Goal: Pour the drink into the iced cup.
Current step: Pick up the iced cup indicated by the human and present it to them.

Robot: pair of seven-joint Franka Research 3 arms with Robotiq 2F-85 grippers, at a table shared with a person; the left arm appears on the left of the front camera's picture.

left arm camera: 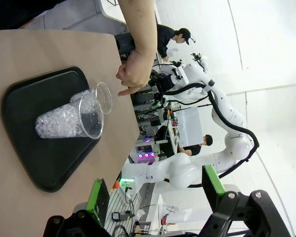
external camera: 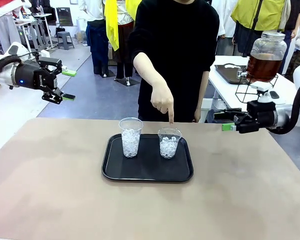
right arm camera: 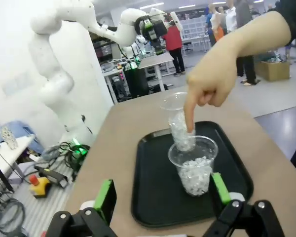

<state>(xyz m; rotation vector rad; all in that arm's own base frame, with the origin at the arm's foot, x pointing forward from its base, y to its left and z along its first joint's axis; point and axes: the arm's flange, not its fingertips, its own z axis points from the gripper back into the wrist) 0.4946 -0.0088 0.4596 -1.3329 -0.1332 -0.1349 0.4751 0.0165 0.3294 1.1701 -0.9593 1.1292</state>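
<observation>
Front view: the drink [external camera: 262,67], amber in a dispenser jar [external camera: 272,42], stands beyond the table's [external camera: 50,190] far right corner, above and behind the right gripper [external camera: 225,121], whose jaws seem parted. The left gripper [external camera: 68,85] hangs spread off the far left edge. Left wrist view: two ice-filled cups on a black tray [left arm camera: 24,148]. Right wrist view: a person's hand [right arm camera: 212,84] points into the iced cup [right arm camera: 193,168], ahead of the spread fingers [right arm camera: 106,197].

A tan tabletop [external camera: 50,200] takes up the near half of the front view. Beyond it the floor [external camera: 90,100] is smooth grey-blue. At two o'clock stands a white side table [external camera: 227,90]; at eleven o'clock are a grey stool [external camera: 65,39] and white tables [external camera: 35,17]. In the right wrist view, a plain white wall [right arm camera: 15,64] lies at nine o'clock, ceiling strip lights [right arm camera: 153,6] at twelve, and a cardboard box [right arm camera: 272,70] at two.
</observation>
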